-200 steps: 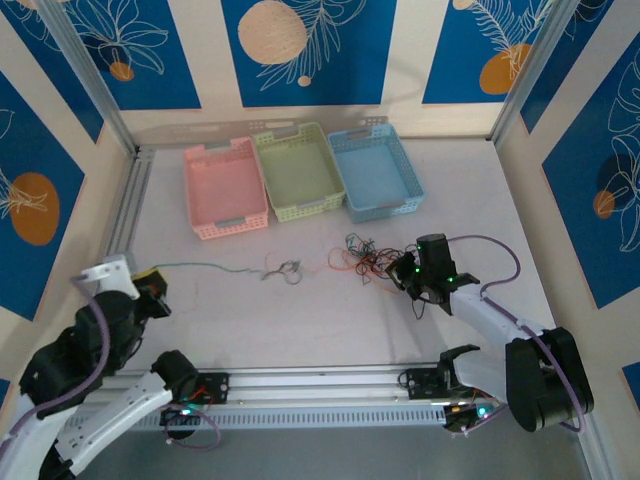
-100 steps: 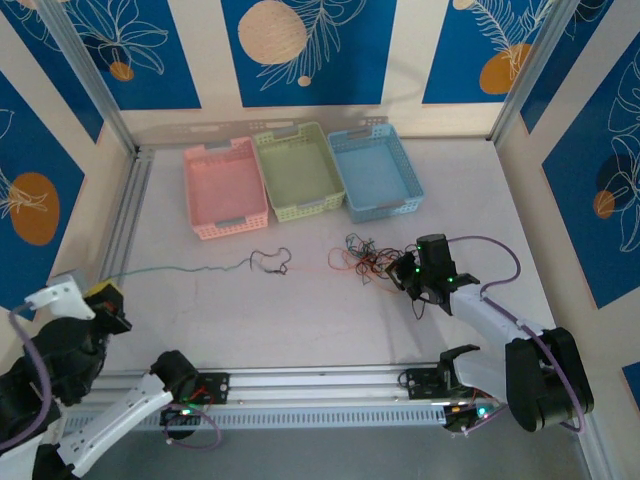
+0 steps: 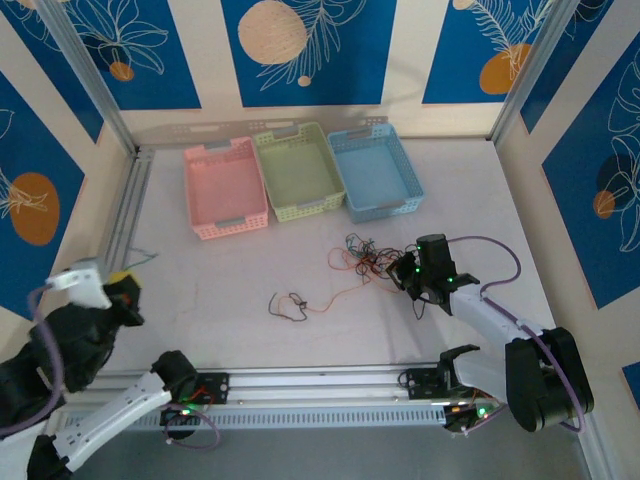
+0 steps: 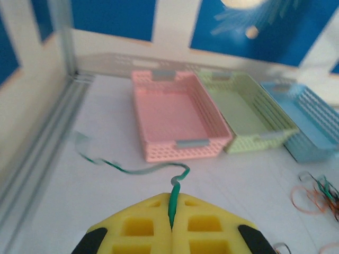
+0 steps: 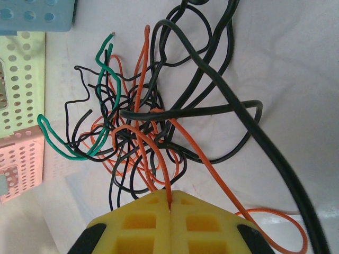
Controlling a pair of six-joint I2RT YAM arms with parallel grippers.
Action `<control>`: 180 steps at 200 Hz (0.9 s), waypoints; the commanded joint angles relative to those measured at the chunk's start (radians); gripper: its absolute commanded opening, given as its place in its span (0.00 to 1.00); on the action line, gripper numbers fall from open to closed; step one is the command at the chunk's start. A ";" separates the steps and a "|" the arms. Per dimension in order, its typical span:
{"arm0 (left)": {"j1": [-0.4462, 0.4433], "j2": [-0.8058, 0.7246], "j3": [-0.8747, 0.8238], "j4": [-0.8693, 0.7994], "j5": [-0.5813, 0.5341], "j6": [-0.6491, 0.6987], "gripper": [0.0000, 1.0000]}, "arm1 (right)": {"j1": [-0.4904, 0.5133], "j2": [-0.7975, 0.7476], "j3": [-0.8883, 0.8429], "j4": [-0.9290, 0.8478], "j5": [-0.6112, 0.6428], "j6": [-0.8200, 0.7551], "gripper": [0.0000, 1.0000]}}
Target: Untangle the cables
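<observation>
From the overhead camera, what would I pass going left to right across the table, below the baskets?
The left tool, pinching a green wire → black wire curl → cable tangle → right tool, pinching an orange wire.

I see the main tangle of cables [image 3: 362, 257] lying flat on the table near the blue basket [image 3: 372, 175]. Up close it is black, orange and green strands looped through one another, with a long black loop [image 5: 233, 111] sweeping out to one side. One orange strand [image 5: 168, 177] runs straight into the clamped pads of the right gripper [image 5: 169, 209]. A small black coil [image 3: 289, 305] lies well apart from the tangle, with a thin orange strand trailing from it towards the tangle. A wavy green cable [image 4: 132, 170] lies alone, its near end pinched in the left gripper [image 4: 171, 222].
</observation>
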 commanded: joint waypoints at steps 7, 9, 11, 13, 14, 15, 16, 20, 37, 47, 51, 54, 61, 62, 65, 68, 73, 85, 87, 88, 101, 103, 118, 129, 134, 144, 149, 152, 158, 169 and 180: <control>-0.008 0.119 -0.034 0.181 0.224 0.032 0.00 | 0.015 0.007 0.001 -0.005 0.019 0.001 0.00; -0.008 0.128 -0.034 0.188 0.234 0.032 0.00 | 0.016 0.007 0.001 -0.005 0.020 0.001 0.00; -0.008 0.135 -0.036 0.195 0.241 0.031 0.00 | 0.017 0.007 0.002 -0.005 0.020 0.000 0.00; -0.008 0.142 -0.036 0.202 0.250 0.031 0.00 | 0.016 0.007 0.002 -0.006 0.020 0.000 0.00; -0.008 0.146 -0.038 0.205 0.254 0.032 0.00 | 0.017 0.007 0.002 -0.005 0.020 -0.001 0.00; -0.008 0.149 -0.038 0.209 0.258 0.032 0.00 | 0.018 0.007 0.002 -0.004 0.020 -0.001 0.00; -0.008 0.152 -0.038 0.212 0.264 0.032 0.00 | 0.018 0.007 0.002 -0.004 0.020 -0.002 0.00; -0.008 0.168 -0.040 0.224 0.279 0.032 0.00 | 0.017 0.007 0.004 -0.004 0.020 -0.001 0.00; -0.009 0.233 -0.034 0.260 0.316 0.031 0.00 | 0.020 0.007 0.004 -0.003 0.020 -0.004 0.00; -0.008 0.269 -0.032 0.277 0.324 0.027 0.00 | 0.021 0.007 0.002 -0.002 0.019 -0.005 0.00; -0.009 0.282 -0.031 0.283 0.327 0.027 0.00 | 0.021 0.007 0.001 0.001 0.019 -0.005 0.00; -0.008 0.292 -0.031 0.290 0.329 0.027 0.00 | 0.021 0.007 0.002 0.000 0.018 -0.005 0.00; -0.008 0.312 -0.030 0.306 0.331 0.027 0.00 | 0.022 0.008 0.002 0.001 0.018 -0.006 0.00; -0.008 0.315 -0.030 0.308 0.331 0.027 0.00 | 0.021 0.007 0.002 0.001 0.018 -0.005 0.00; -0.008 0.323 -0.030 0.315 0.329 0.027 0.00 | 0.021 0.007 0.001 0.003 0.017 -0.006 0.00; -0.008 0.331 -0.028 0.323 0.329 0.028 0.00 | 0.022 0.007 0.001 0.003 0.017 -0.006 0.00; -0.007 0.345 -0.026 0.335 0.330 0.031 0.00 | 0.021 0.007 0.001 0.002 0.016 -0.006 0.00; -0.006 0.382 -0.016 0.362 0.337 0.043 0.00 | 0.022 0.006 -0.001 0.005 0.017 -0.007 0.00; -0.007 0.390 -0.011 0.365 0.338 0.044 0.00 | 0.022 0.006 -0.001 0.004 0.015 -0.007 0.00; -0.007 0.393 -0.010 0.367 0.338 0.046 0.00 | 0.023 0.006 0.000 0.005 0.016 -0.007 0.00; -0.005 0.437 0.016 0.388 0.344 0.058 0.00 | 0.024 0.007 0.000 0.009 0.016 -0.009 0.00; -0.006 0.443 0.021 0.390 0.344 0.059 0.00 | 0.023 0.007 0.000 0.008 0.016 -0.009 0.00; -0.002 0.487 0.057 0.409 0.343 0.075 0.00 | 0.025 0.006 -0.001 0.010 0.015 -0.009 0.00; 0.000 0.517 0.086 0.421 0.343 0.084 0.00 | 0.026 0.006 -0.002 0.009 0.015 -0.009 0.00; 0.002 0.530 0.100 0.426 0.347 0.087 0.00 | 0.026 0.006 -0.002 0.010 0.016 -0.010 0.00; 0.006 0.556 0.131 0.437 0.360 0.093 0.00 | 0.028 0.007 -0.003 0.011 0.017 -0.011 0.00; 0.007 0.570 0.148 0.442 0.367 0.095 0.00 | 0.027 0.007 -0.002 0.012 0.017 -0.011 0.00; 0.008 0.577 0.158 0.444 0.369 0.096 0.00 | 0.027 0.007 -0.003 0.012 0.017 -0.010 0.00; 0.009 0.594 0.179 0.450 0.379 0.098 0.00 | 0.028 0.009 -0.002 0.012 0.017 -0.011 0.00; 0.009 0.625 0.215 0.463 0.399 0.106 0.00 | 0.029 0.009 -0.001 0.012 0.017 -0.011 0.00; 0.012 0.655 0.252 0.476 0.420 0.110 0.00 | 0.029 0.009 -0.001 0.014 0.017 -0.012 0.00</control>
